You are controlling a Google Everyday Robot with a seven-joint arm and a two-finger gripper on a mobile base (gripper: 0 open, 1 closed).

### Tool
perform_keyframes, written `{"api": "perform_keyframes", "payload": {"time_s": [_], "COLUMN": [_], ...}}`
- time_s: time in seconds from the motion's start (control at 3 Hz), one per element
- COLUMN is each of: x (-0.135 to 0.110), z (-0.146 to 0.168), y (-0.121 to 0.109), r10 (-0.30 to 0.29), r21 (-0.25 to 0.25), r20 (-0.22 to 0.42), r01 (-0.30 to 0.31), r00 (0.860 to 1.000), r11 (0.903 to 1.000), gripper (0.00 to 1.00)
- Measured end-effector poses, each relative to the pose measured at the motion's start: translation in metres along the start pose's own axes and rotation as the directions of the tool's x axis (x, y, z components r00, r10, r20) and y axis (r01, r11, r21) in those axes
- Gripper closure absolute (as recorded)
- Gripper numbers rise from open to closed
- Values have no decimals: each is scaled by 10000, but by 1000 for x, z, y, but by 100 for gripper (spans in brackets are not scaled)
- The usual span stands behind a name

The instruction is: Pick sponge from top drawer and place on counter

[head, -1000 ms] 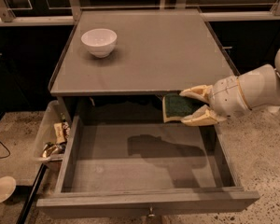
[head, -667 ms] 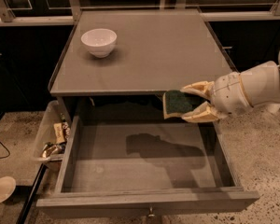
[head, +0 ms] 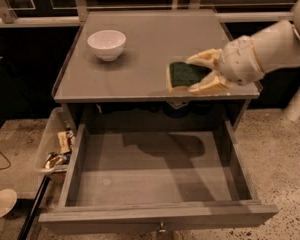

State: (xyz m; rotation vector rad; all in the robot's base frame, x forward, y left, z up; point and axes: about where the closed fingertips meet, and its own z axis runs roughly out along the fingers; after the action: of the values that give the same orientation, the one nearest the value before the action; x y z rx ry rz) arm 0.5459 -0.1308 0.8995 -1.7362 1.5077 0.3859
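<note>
Over the front right part of the counter (head: 150, 44), in the camera view, your gripper (head: 194, 75) has its jaws closed on the sponge (head: 180, 74), green face up, one finger on each side. The sponge is held clear of the surface. Watch the chipped front edge just beside it: let go here and the sponge could tip off into the open top drawer (head: 155, 216) below. The white bowl (head: 106, 44) stands well apart.
</note>
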Motion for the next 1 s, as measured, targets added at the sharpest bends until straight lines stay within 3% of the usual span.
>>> {"api": "perform_keyframes", "payload": {"time_s": [0.33,0.67,1.0], "x": [-12,-7,15], "z": [3,27,37], "y": [-40,-84,-115], "r10": [-332,-168,507], "r21": [-272,-671,-361], "r20": [202,307,121], "r01": [337,188,-503], "r00": [9992,9994,9986], "r11": [9991,9976,9981], "gripper": [100,100,100]}}
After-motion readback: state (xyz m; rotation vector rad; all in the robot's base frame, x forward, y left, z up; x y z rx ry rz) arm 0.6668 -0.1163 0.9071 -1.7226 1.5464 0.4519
